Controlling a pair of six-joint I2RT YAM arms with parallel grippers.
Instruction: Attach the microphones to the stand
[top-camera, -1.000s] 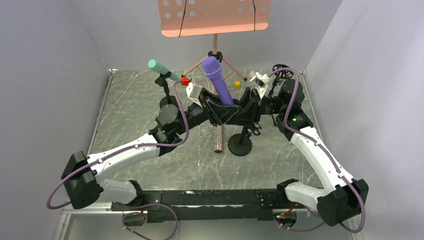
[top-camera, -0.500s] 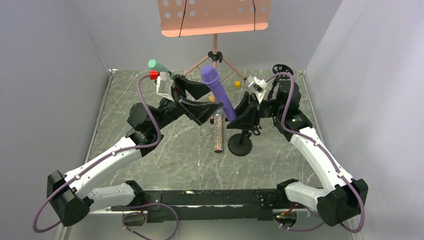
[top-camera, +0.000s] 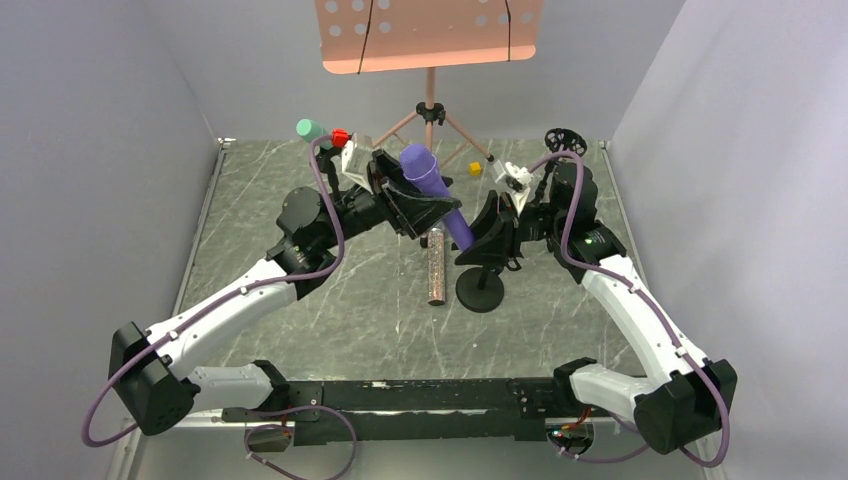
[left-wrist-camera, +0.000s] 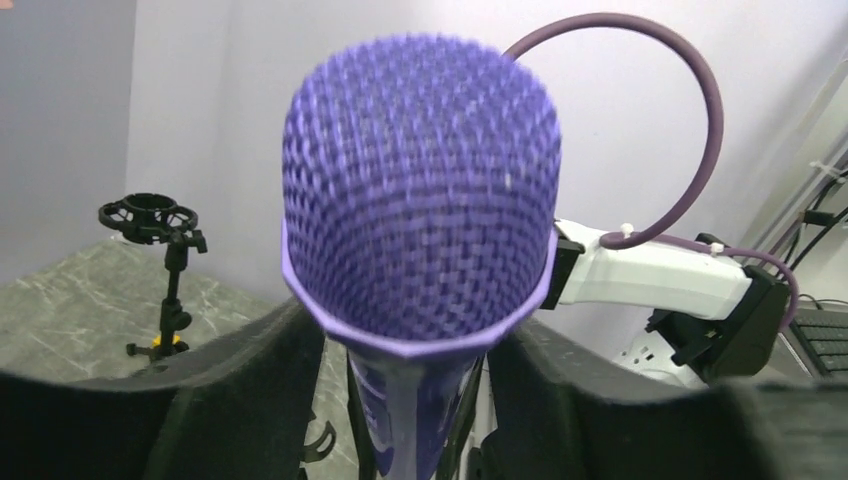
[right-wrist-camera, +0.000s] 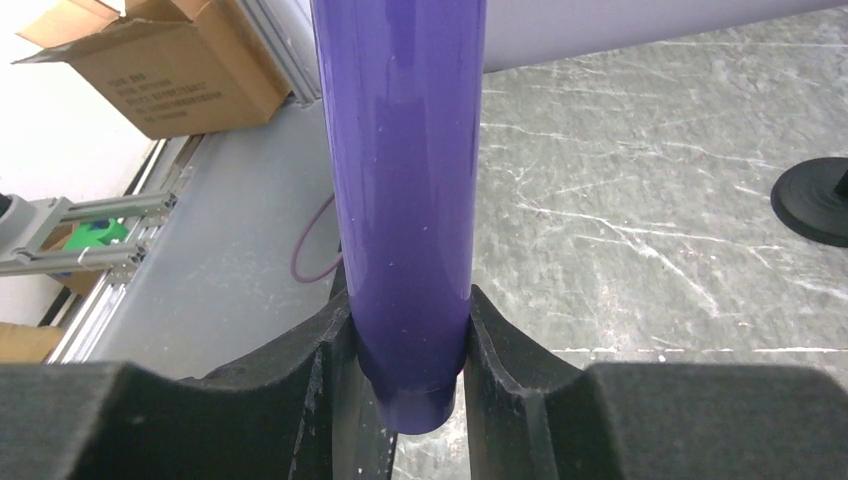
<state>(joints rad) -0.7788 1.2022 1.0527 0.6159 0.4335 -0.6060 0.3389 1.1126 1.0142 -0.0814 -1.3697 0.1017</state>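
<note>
On the dark marbled table (top-camera: 300, 330), nearest the arm bases, the glittery pinkish-silver microphone (top-camera: 436, 265) lies flat, just beside the round black base of a stand (top-camera: 481, 290). That stand's upper part is hidden behind the right gripper (top-camera: 478, 232), so I cannot tell what its clip holds.

Above them, the purple microphone (top-camera: 438, 195) hangs tilted in the air between the 2 arms, head up and toward the left. The right gripper pinches its lower end: in the right wrist view the 2 black fingers (right-wrist-camera: 300, 400) press against the glossy barrel on both sides. The left gripper (top-camera: 425, 205) straddles the handle just under the mesh head. In the left wrist view its fingers (left-wrist-camera: 250, 400) flank the handle closely, but whether they press on it I cannot tell.

Farther back on the left, only the head of the mint-green microphone (top-camera: 312, 129) shows past the left arm, and the black stand that holds it is partly hidden. At the far right stands a slim black stand with a ring mount (top-camera: 564, 137), and a small yellow block (top-camera: 475, 168) lies near it.

Against the back wall a salmon music stand (top-camera: 430, 30) rises on a tripod, its top cut off. Plain grey walls (top-camera: 100, 150) close in 3 sides. A cardboard box (right-wrist-camera: 160, 60) sits beyond the table in the right wrist view.
</note>
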